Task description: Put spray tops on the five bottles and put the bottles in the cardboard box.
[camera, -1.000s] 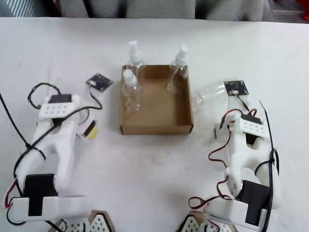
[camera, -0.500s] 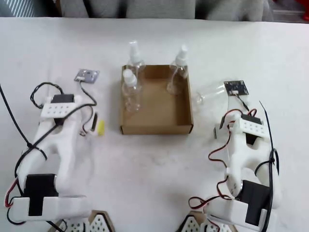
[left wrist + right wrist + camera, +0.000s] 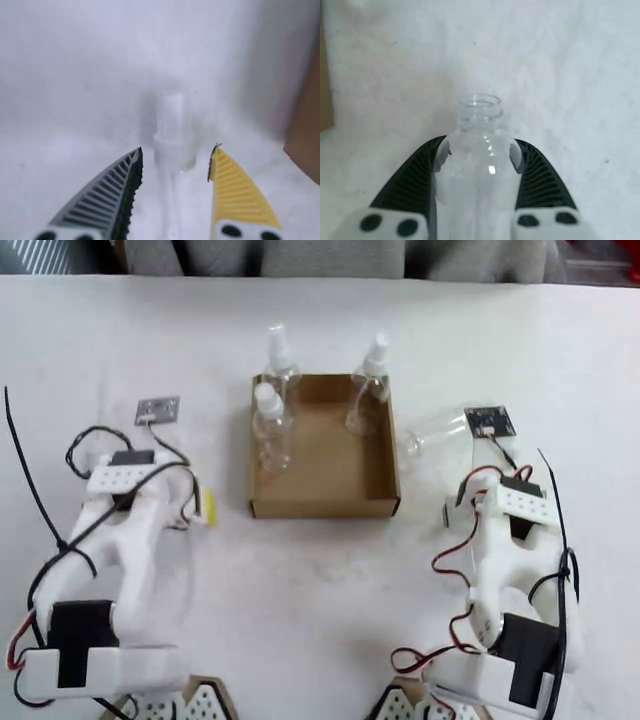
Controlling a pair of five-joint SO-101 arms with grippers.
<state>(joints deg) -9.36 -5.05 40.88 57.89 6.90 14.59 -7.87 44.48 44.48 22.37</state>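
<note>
Our left claw (image 3: 176, 150) is released, with a spray top (image 3: 172, 125) on the bench (image 3: 75, 75) between its fingers. Our right claw (image 3: 481, 145) is clenched on a topless bottle (image 3: 475, 175), whose neck points away from it. Beyond both claws we see the box (image 3: 325, 505), with a topped bottle (image 3: 271, 425) standing inside on the side nearer our left claw.
</note>
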